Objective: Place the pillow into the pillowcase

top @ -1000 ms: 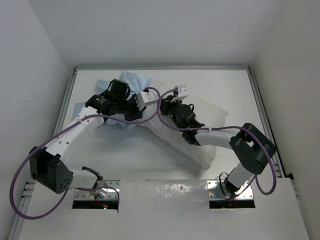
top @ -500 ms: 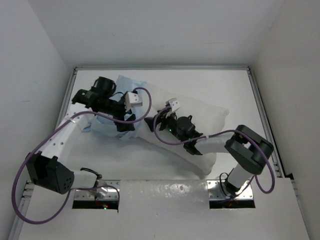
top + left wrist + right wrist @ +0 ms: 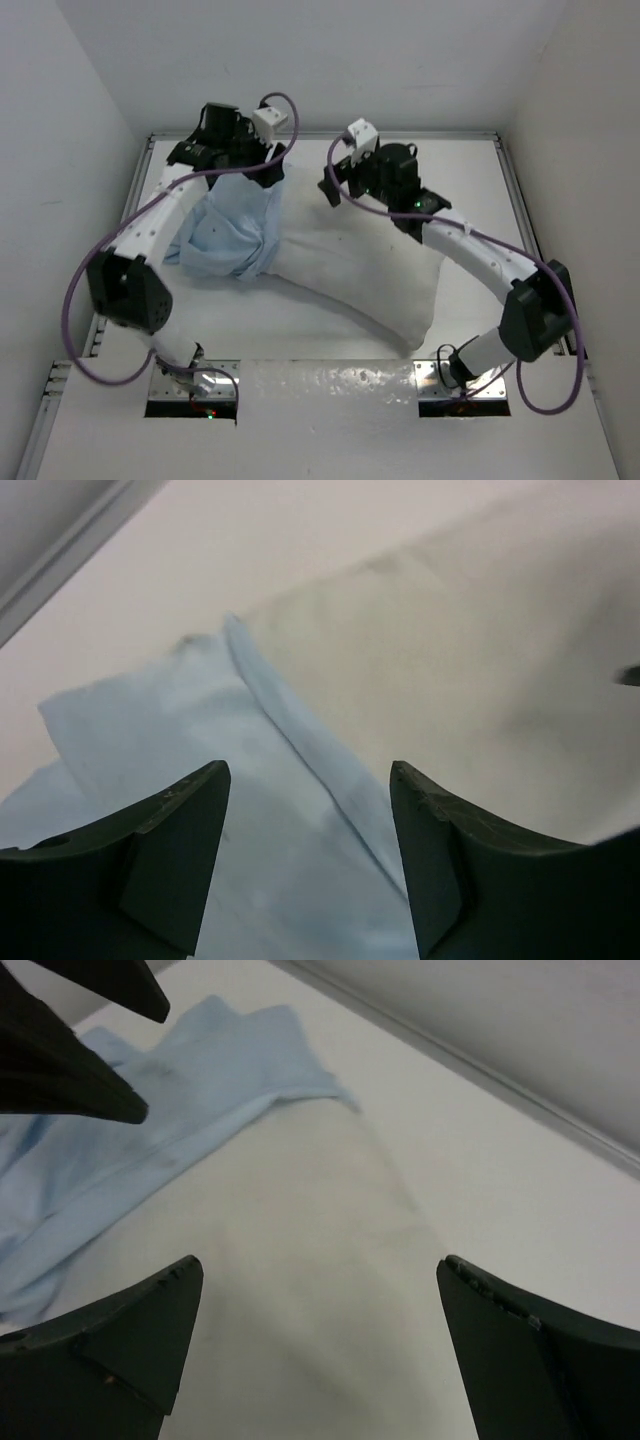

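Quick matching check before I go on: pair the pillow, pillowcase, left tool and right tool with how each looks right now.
1 pillow
2 pillowcase
3 left tool
4 right tool

A open, over bare white fabric
B light blue, wrinkled
C white, plump
D open, over the blue hem

Pairs: 1-C, 2-B, 3-D, 4-A

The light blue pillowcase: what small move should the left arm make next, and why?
Probably lower the open left gripper onto the hem of the light blue pillowcase and close on it: it holds nothing, and the plump white pillow lies mostly uncovered.
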`<state>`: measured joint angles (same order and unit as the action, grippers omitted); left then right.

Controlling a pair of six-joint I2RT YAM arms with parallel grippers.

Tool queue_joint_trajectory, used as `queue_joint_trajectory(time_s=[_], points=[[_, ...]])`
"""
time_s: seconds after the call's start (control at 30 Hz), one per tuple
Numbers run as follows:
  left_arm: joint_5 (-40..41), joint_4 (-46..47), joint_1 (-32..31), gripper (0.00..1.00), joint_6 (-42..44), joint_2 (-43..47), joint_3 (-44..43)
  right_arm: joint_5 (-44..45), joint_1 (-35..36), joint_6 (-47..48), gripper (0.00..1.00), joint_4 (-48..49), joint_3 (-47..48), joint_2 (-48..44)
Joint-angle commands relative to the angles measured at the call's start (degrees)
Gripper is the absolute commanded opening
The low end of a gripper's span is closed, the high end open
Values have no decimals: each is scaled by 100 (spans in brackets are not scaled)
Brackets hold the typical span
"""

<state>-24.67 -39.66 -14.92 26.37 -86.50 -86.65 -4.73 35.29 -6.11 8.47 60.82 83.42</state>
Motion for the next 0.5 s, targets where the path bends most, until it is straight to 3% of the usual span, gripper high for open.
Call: queue_joint_trajectory(time_s=[0.0, 0.03, 0.2, 0.3, 0.4, 0.43, 0.47], points=[[788, 864, 15, 63, -1353, -1121, -965, -282, -574, 409, 99, -1049, 1113, 586], [753, 820, -20, 67, -1467, -1341, -1168, -561, -724, 400, 99, -1110, 1325, 788], [1332, 732, -283, 69, -1407, -2283, -1784, -2336, -1568, 84, 99, -2102, 3229, 2712], [1534, 583, -328, 60, -1406, -2608, -1943, -3173, -1657, 206, 99, -2744, 4110, 3686], [1684, 503, -328, 37, -1415, -2732, -1926, -3490, -1657, 181, 99, -2886, 4272, 4233], [1571, 494, -328, 23, -1381, -2732, -1908, -3578, -1665, 102, 97, -2851, 4228, 4296], [1483, 442, -328, 16, -1372, -2688, -1891, -3718, -1657, 84, 93, -2825, 4167, 4340]])
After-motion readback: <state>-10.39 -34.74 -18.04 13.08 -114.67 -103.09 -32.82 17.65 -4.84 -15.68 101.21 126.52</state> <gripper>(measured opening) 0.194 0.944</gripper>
